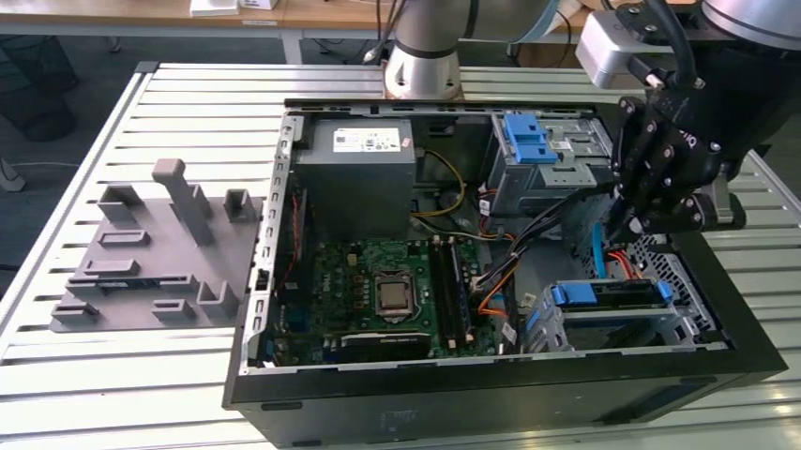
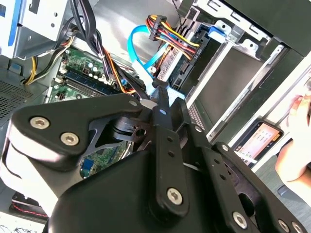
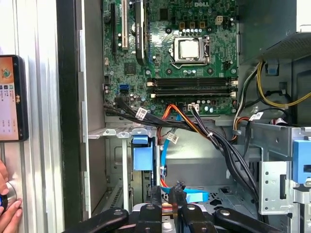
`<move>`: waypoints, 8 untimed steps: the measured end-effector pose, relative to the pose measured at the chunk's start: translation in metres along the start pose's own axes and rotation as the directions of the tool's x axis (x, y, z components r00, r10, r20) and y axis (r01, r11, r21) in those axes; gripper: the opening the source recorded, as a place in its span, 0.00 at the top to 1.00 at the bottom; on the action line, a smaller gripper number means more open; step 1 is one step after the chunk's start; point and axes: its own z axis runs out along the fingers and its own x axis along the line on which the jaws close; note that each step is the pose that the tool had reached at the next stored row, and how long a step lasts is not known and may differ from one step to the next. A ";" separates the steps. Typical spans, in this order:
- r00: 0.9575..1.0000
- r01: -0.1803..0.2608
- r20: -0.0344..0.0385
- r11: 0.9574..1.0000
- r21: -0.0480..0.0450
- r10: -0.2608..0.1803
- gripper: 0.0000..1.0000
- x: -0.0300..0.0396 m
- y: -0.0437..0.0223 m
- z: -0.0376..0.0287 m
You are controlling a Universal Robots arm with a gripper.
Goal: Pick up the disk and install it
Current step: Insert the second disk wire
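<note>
Claw (image 1: 632, 223): hangs inside the open computer case (image 1: 375, 398), fingers drawn narrow beside the blue SATA cable (image 3: 192, 195). First wrist view adds the motherboard (image 3: 170, 48) (and a phone (image 3: 10, 97) outside); disk (image 1: 607, 298) sits in its bay.

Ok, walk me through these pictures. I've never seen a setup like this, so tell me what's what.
The machine is a single robot arm bolted to a slatted metal table. Its black grasping end is the pincer.

The exterior view comes from a camera standing off the arm. The two wrist views come from cameras riding on the arm, looking past the pincer into the work.

On the table lies an opened computer case. Inside are a green motherboard, a grey power supply and blue-fronted drive bays. A grey moulded tray sits beside the case, on the exterior view's left.

The pincer hangs above the bays among the cables. Whether it holds anything cannot be told. In the first wrist view, a person's hand and a phone lie outside the case.
</note>
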 end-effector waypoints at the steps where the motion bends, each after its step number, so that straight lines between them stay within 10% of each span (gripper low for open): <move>1: 1.000 0.000 0.000 1.000 0.000 0.000 0.76 0.0000 0.0000 0.0000; 8: 1.000 0.000 -0.006 1.000 0.000 0.000 0.76 -0.0023 0.0001 -0.0021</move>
